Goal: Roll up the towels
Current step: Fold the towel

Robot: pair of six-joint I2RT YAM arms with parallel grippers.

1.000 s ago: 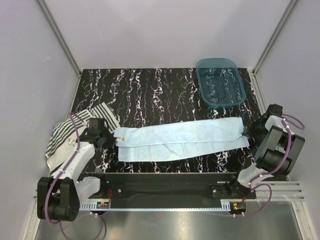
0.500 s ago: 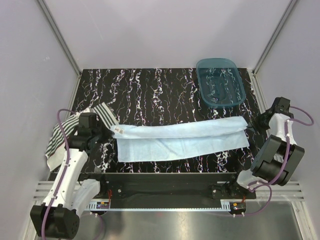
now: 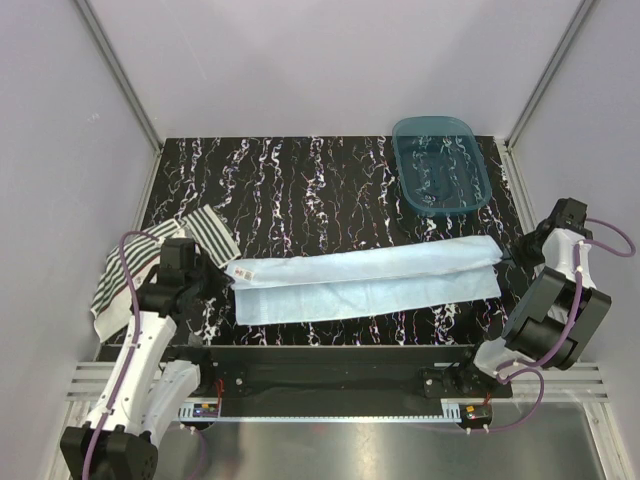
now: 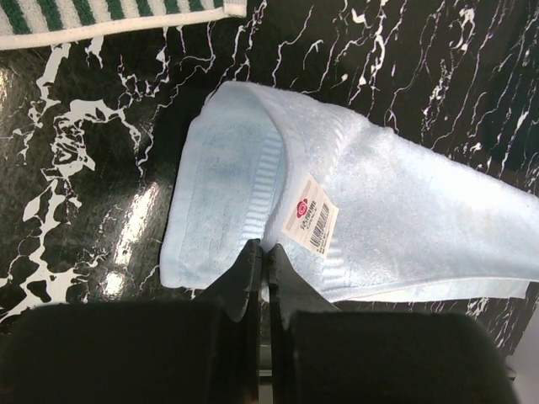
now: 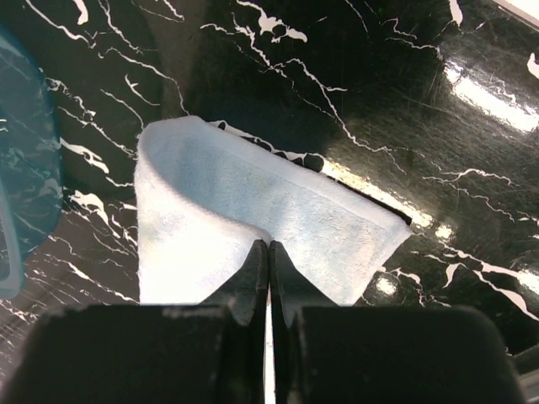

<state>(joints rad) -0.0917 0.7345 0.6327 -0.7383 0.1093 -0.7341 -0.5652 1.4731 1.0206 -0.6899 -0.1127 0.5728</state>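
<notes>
The light blue towel [image 3: 365, 281] lies stretched left to right along the near part of the table, folded lengthwise, with its upper layer raised at both ends. My left gripper [image 3: 216, 272] [image 4: 261, 249] is shut on the towel's left end beside a white barcode label [image 4: 310, 215]. At the opposite end my right gripper [image 3: 509, 257] [image 5: 269, 245] is shut on the towel [image 5: 210, 198], pinching a fold of its edge. The green-and-white striped towel [image 3: 118, 278] lies crumpled at the table's left edge, partly under my left arm; its hem [image 4: 109, 17] shows at the top of the left wrist view.
A translucent teal plastic tub [image 3: 441, 165] [image 5: 21, 168] stands at the far right of the black marbled table [image 3: 300, 180]. Grey walls and metal corner posts close in the left, right and back sides.
Both grippers have kept their hold and risen, the left one a little more than the right one. The towel's upper layer is now pulled straighter and tauter.
</notes>
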